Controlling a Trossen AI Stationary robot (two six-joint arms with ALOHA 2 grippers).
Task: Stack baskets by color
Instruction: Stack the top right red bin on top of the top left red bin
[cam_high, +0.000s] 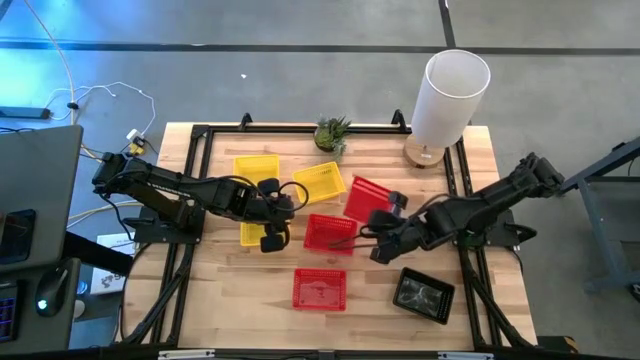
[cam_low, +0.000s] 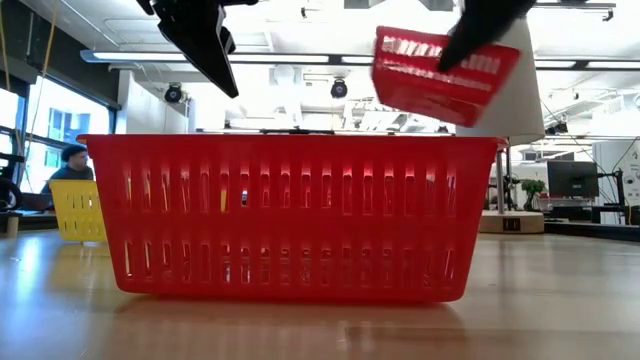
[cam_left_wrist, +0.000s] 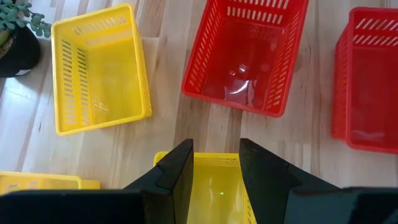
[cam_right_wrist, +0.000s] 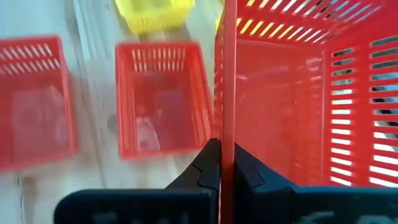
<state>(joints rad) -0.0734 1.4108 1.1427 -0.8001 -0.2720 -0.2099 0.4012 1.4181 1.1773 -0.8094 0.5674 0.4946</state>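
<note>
A red basket (cam_high: 372, 197) is clamped by its wall in the right pincer (cam_right_wrist: 224, 163), fingers shut tight on the rim, and it's held tilted up off the desk (cam_high: 470, 320), near a second red basket (cam_high: 329, 233) at mid-desk. A third red basket (cam_high: 320, 289) is parked closer to the front edge, with a black basket (cam_high: 424, 294) off to its right. The left pincer (cam_left_wrist: 214, 171) is spread open, nothing gripped, over a yellow basket (cam_left_wrist: 217, 190). Two more yellow baskets (cam_high: 256, 170) (cam_high: 320, 182) are sat by the small potted plant (cam_high: 332, 133).
</note>
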